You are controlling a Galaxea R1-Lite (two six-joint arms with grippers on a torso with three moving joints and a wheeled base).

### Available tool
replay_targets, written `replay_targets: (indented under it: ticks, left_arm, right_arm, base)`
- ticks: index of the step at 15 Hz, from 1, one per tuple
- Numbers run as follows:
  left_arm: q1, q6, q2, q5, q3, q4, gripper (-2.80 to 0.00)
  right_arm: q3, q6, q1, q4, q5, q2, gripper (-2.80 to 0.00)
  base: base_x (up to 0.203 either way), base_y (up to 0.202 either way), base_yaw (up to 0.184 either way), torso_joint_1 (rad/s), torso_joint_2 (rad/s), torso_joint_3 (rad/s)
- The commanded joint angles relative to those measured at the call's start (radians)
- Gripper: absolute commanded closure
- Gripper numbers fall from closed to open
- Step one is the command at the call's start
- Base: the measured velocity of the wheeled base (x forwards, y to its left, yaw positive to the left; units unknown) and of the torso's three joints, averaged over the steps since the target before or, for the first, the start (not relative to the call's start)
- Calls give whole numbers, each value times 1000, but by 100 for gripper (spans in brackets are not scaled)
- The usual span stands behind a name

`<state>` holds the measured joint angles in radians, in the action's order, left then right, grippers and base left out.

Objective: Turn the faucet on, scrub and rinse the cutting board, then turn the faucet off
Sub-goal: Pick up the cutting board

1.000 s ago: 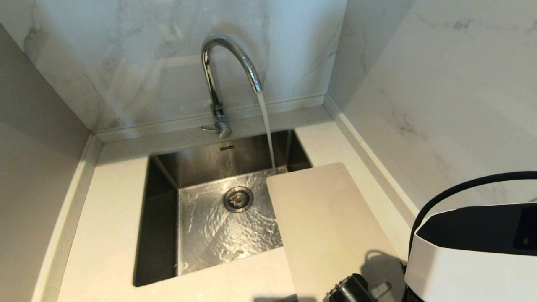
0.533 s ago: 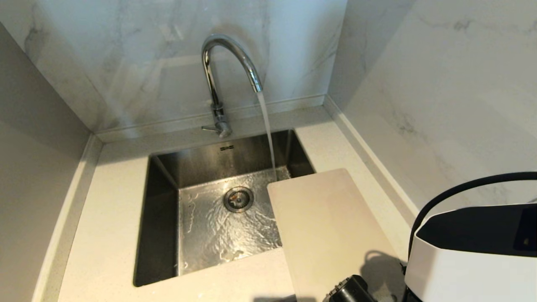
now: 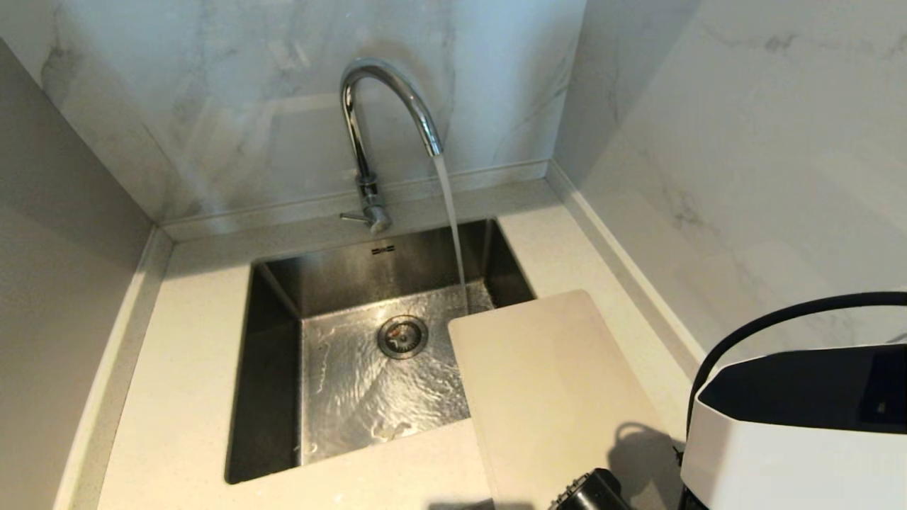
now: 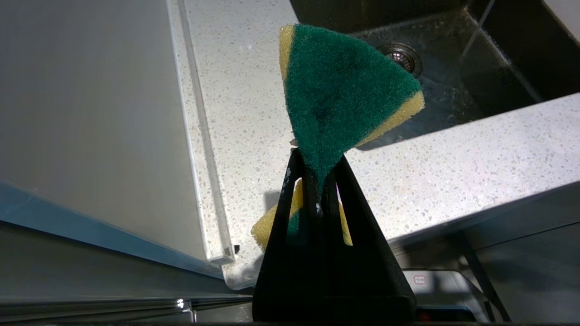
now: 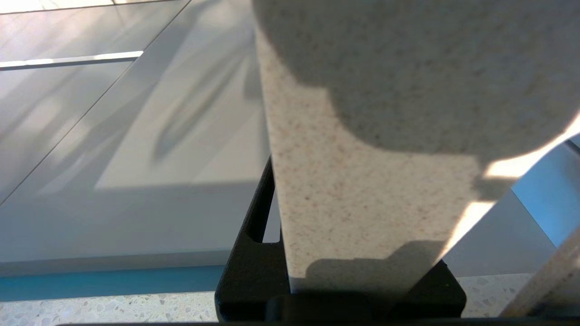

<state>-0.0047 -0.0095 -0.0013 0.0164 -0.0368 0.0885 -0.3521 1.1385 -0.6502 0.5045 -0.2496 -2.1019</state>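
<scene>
The chrome faucet (image 3: pixel 368 134) stands behind the sink (image 3: pixel 269 368), and water runs from its spout into the basin. The beige cutting board (image 3: pixel 553 397) lies on the counter at the right, its far left corner hanging over the sink. My right gripper (image 3: pixel 592 492) is at the board's near end. In the right wrist view this gripper (image 5: pixel 290 181) is shut on the cutting board (image 5: pixel 362 190), with one black finger (image 5: pixel 263 203) against the board's face and the other hidden behind it. My left gripper (image 4: pixel 317 158) is outside the head view and is shut on a green-and-yellow sponge (image 4: pixel 344 90).
The speckled counter (image 3: pixel 191 354) surrounds the sink. Marble walls close in behind it and on the right, and a grey panel (image 3: pixel 57 283) on the left. My white right arm housing (image 3: pixel 793 425) fills the lower right corner. The drain (image 3: pixel 402 336) lies in the wet basin.
The cutting board's far edge has slid a little toward me, away from the water stream. My right gripper's visible black part is still at the bottom edge. The water keeps running.
</scene>
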Motion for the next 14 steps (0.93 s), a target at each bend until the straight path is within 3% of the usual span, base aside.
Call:
replay_targets:
  ticks: [1, 9, 14]
  left_arm:
    - [0, 0, 0, 0, 0, 0, 0]
    - [0, 0, 0, 0, 0, 0, 0]
    - [0, 0, 0, 0, 0, 0, 0]
  right_arm:
    - [0, 7, 0, 8, -2, 4, 0]
    - [67, 4, -1, -4, -6, 218, 0]
    - [124, -59, -3, -37, -11, 346, 0]
  base:
    - [0, 0, 0, 0, 0, 0]
    - [0, 0, 0, 0, 0, 0]
    - [0, 0, 0, 0, 0, 0]
